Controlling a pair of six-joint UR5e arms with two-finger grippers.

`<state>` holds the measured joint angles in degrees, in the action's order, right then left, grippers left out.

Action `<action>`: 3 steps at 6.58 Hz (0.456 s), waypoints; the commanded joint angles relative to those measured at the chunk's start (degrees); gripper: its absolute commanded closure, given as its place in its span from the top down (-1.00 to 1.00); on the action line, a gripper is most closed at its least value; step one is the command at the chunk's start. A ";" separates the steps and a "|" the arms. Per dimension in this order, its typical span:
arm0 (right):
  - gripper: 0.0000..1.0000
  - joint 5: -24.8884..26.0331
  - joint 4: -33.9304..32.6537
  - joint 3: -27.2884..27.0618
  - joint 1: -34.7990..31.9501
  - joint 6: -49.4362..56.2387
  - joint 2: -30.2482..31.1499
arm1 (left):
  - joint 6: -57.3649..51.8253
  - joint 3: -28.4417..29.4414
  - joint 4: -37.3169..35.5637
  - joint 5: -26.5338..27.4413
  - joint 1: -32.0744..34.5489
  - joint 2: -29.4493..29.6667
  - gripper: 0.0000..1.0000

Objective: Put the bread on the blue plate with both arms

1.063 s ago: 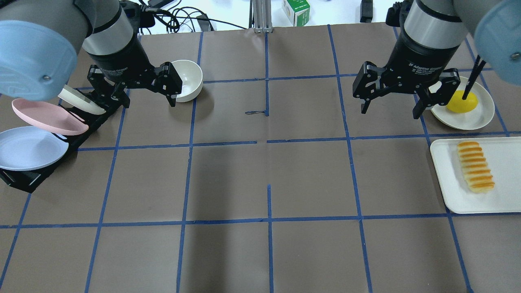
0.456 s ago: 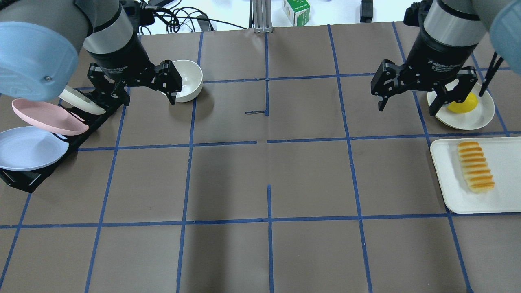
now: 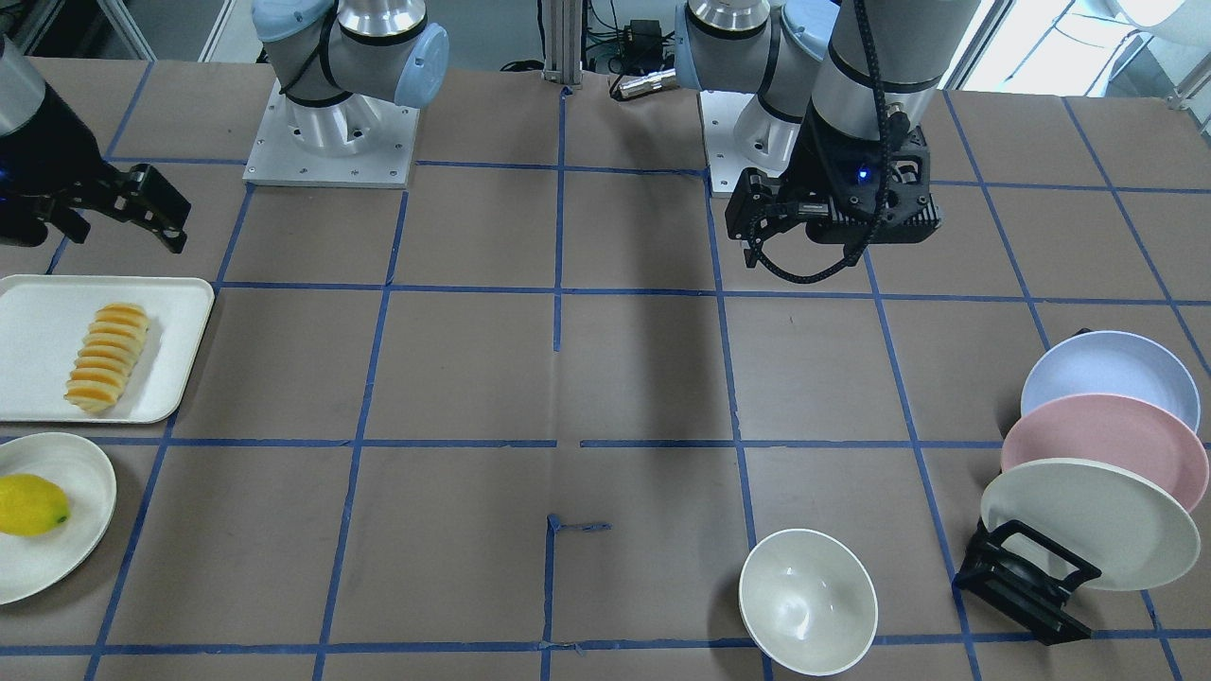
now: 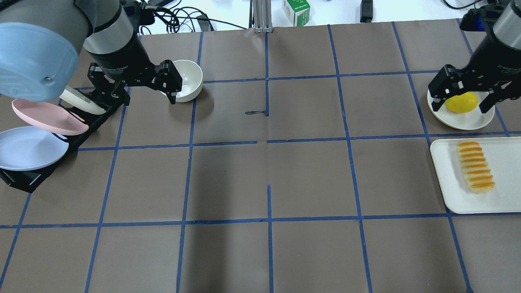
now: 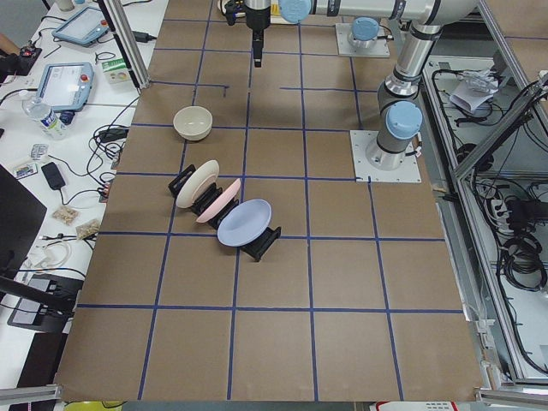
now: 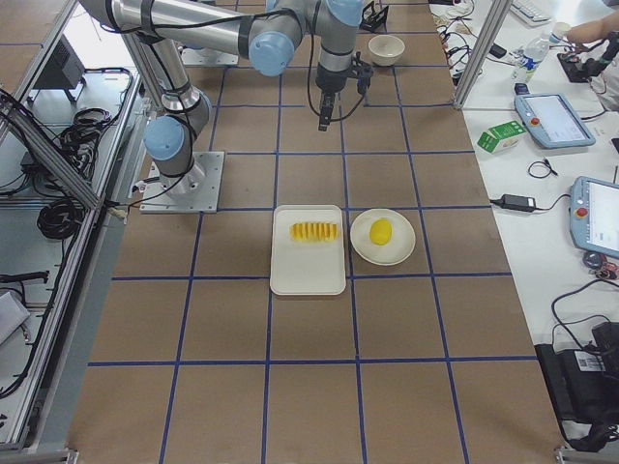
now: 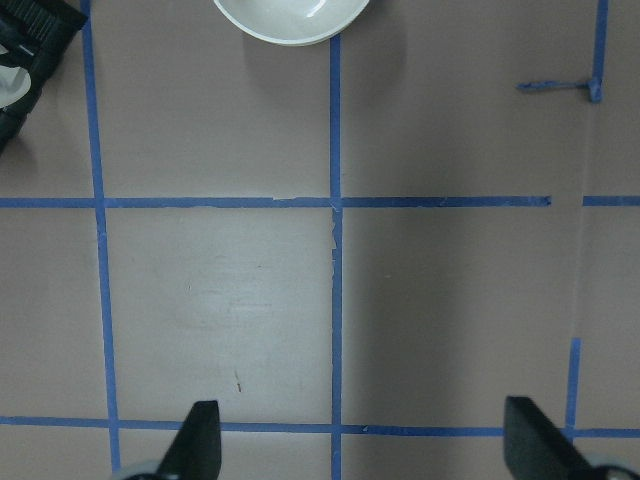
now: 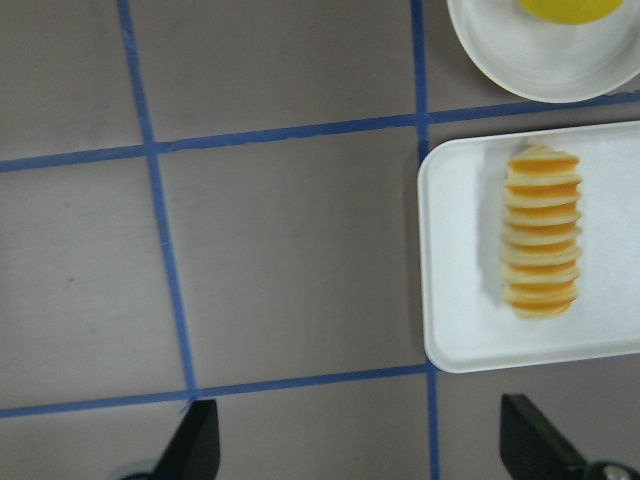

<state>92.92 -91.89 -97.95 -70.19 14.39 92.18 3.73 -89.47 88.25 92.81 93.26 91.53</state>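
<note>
The brown paper tabletop (image 4: 309, 179), gridded with blue tape, runs past the overhead view's edges. The silver-grey left arm (image 4: 110, 36) enters that view at 10 o'clock, and its pale blue joint cap hides part of the rack. The left gripper (image 4: 147, 97) hangs with its jaws spread wide and empty. The silver-grey right arm (image 4: 506, 24) is cut off at 2 o'clock. The right gripper (image 4: 459, 106) also has its jaws released and empty, and they partly cover the yellow lemon (image 3: 30, 504) on the round cream plate (image 3: 85, 473).

The white rectangular tray (image 4: 447, 191) is clipped by the right edge. The black wire rack (image 4: 24, 179) holds three tilted plates; the pale lavender-blue plate (image 4: 28, 148) is the nearest, at about 8 o'clock from the left jaws and well apart from them. The white bowl (image 4: 189, 79) stands just beside the left jaws at 2 o'clock. The ridged orange-topped bread loaf (image 4: 475, 167) lies on the tray, at about 6 o'clock from the right jaws and untouched.
</note>
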 commanded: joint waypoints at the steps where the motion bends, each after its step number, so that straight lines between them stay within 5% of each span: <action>1: 1.00 1.82 -13.06 -8.35 6.88 11.81 -0.07 | -0.57 -0.09 0.95 0.70 -5.32 -0.74 1.00; 3: 1.00 1.74 -19.80 -15.32 10.67 13.21 -2.51 | -1.53 0.00 1.57 1.32 -20.76 -1.88 1.00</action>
<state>94.71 -108.97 -110.33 -61.27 26.75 91.14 2.78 -89.46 89.39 93.73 79.82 90.09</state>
